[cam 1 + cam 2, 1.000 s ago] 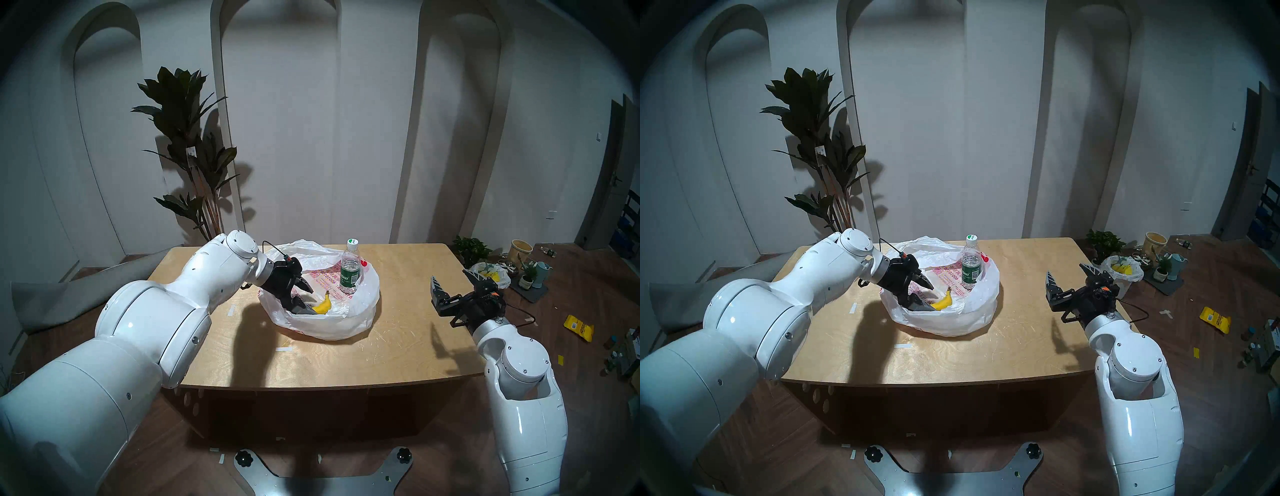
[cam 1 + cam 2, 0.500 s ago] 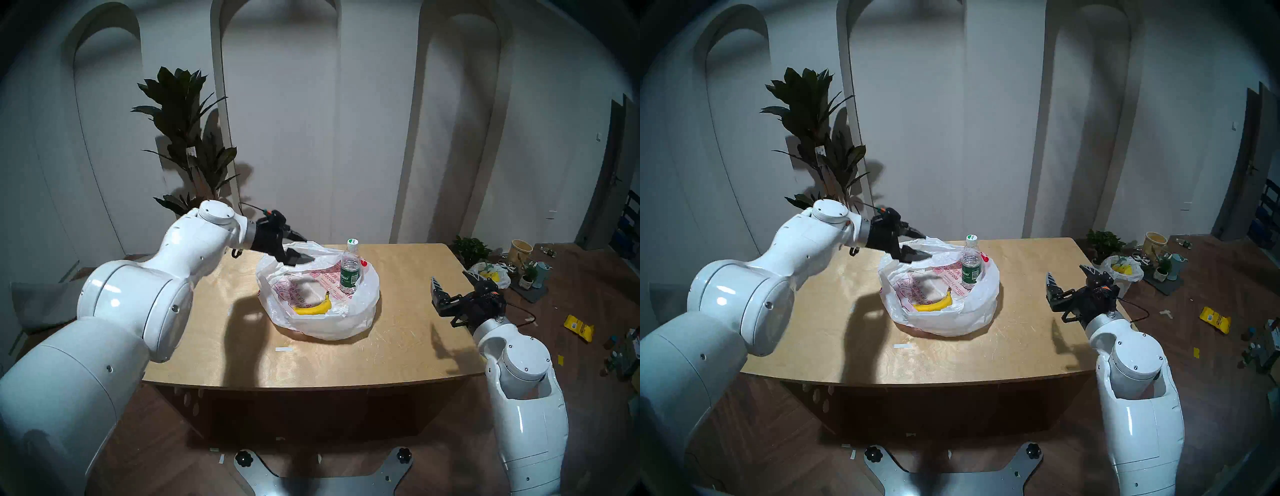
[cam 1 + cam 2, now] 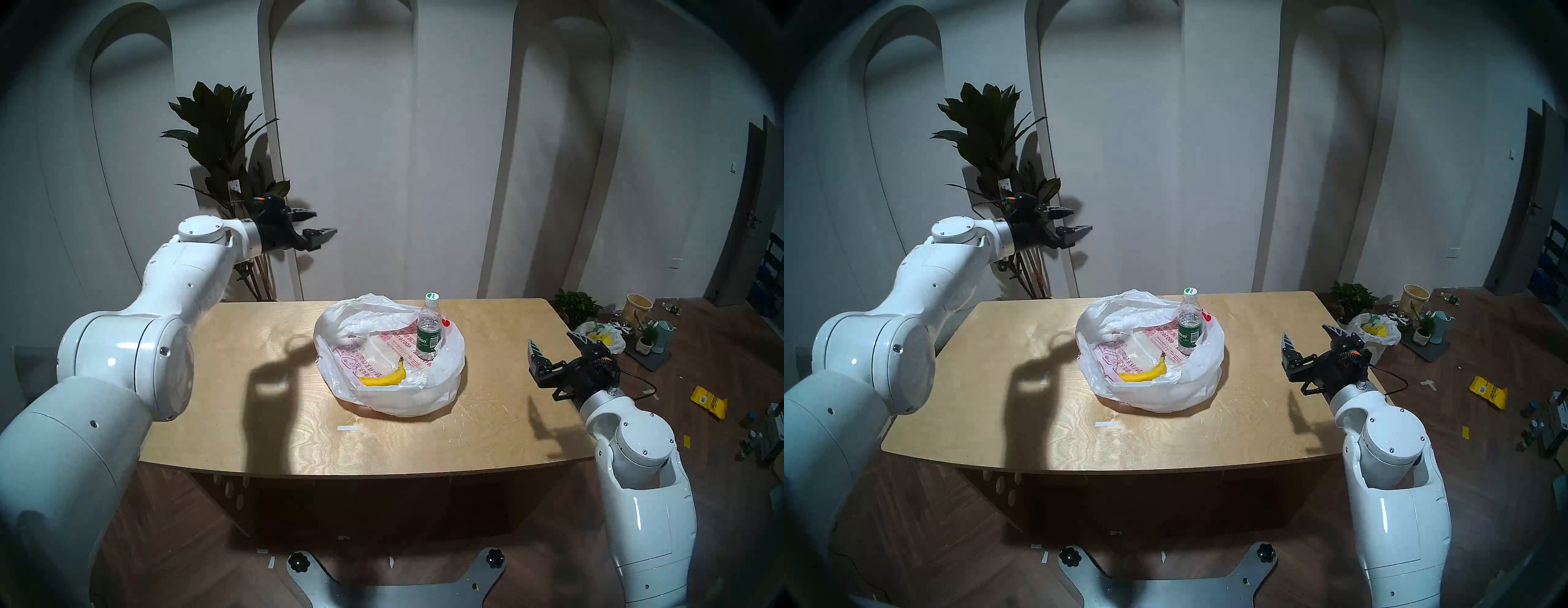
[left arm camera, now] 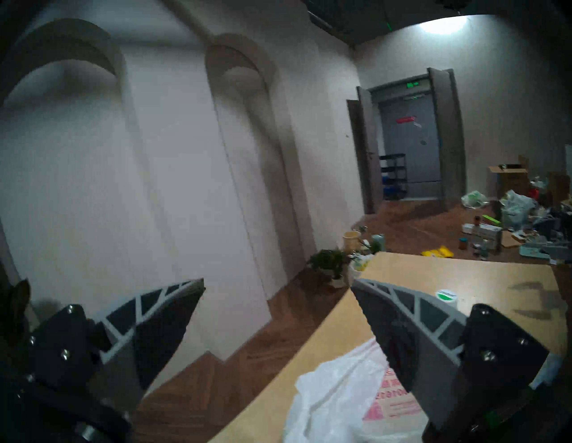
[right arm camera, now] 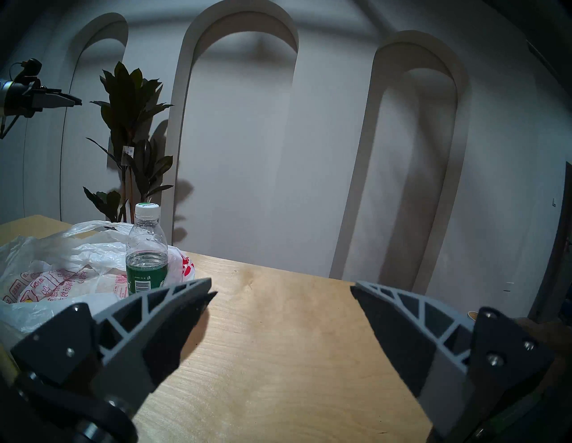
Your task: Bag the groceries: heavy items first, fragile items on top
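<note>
The white bag [image 3: 407, 399] with red print lies open on the table [image 3: 271, 441] and also shows in the right head view [image 3: 1166, 397]. A water bottle [image 3: 428, 327] with white cap and green label stands upright inside its far right side. A yellow banana [image 3: 384, 378] lies inside near the front rim. My left gripper [image 3: 320, 223] is open and empty, raised high above the table's far left, apart from the bag. My right gripper [image 3: 551, 342] is open and empty over the table's right edge. The right wrist view shows the bottle [image 5: 147, 250] and bag [image 5: 55, 275] at left.
A tall dark plant [image 3: 233, 178] stands behind the table's far left, close to my left gripper. A smaller white bag with yellow contents [image 3: 600, 337], pots and clutter lie on the floor at the right. A strip of tape [image 3: 348, 428] lies on the table.
My left gripper let go of the banana inside the bag, then rose up and back to the far left, open and empty. The banana now lies in the bag. The right arm has not moved.
</note>
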Controlling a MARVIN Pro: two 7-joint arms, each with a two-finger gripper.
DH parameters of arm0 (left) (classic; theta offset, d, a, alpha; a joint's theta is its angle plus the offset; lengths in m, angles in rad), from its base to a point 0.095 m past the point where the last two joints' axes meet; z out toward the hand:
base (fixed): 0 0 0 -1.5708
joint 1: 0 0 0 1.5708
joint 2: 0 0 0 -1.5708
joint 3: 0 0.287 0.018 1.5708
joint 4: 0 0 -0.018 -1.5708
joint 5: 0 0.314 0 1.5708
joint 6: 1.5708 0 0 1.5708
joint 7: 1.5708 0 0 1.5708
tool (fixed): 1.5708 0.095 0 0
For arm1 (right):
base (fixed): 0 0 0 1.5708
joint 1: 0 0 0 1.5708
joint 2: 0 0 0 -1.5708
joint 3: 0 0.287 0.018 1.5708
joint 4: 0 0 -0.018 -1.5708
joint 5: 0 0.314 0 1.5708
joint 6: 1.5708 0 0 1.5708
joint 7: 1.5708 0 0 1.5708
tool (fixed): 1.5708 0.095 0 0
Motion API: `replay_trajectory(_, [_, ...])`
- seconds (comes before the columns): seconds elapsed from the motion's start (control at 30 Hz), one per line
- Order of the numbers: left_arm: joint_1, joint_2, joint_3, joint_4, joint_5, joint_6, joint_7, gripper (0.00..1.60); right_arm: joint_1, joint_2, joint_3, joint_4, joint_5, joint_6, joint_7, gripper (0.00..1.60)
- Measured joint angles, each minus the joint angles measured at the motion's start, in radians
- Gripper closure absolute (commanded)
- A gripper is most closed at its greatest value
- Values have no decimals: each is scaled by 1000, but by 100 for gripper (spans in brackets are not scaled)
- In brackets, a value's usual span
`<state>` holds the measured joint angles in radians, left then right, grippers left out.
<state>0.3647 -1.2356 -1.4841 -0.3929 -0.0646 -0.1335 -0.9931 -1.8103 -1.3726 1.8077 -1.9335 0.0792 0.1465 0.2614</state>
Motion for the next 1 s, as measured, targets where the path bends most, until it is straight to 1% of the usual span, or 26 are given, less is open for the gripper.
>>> replay_trajectory(0.13, [24,15,-19,-5,-8,-10,41,0,0,0,0,1,1,0,1,0])
replay_trajectory(0.27, [61,16,-28,-4,-12,-16,68,0,1,1,0,3,3,0,2,0])
replay_trajectory(0.57, [152,-21,-33,-8,-17,-36,105,0,1,2,1,10,5,0,4,0])
replay_trajectory(1.0, [197,-31,-43,-59,-17,-95,159,0,2,3,2,22,9,0,7,0])
